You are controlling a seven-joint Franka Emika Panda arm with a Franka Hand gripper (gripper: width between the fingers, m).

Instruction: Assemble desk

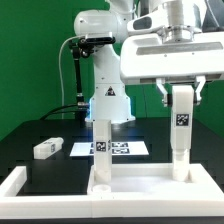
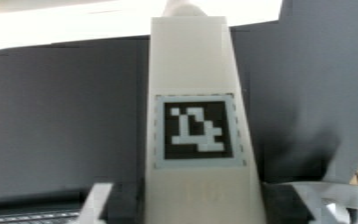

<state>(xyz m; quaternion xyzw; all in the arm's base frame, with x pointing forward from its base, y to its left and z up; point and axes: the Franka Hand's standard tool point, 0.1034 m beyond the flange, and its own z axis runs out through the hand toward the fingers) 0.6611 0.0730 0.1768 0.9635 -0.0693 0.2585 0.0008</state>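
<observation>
Resting near the front of the table, the desk slab (image 1: 140, 181) is seen rim-up. A first leg (image 1: 101, 150) is stood upright on it. A second leg (image 1: 181, 135) is held upright over the slab's end at the exterior view's right, clamped near its top by the gripper (image 1: 181, 100), jaws narrowed onto its sides; seating cannot be told. A third leg (image 1: 45, 148) lies loose, well apart. Judged: one fitted, three outstanding.
</observation>
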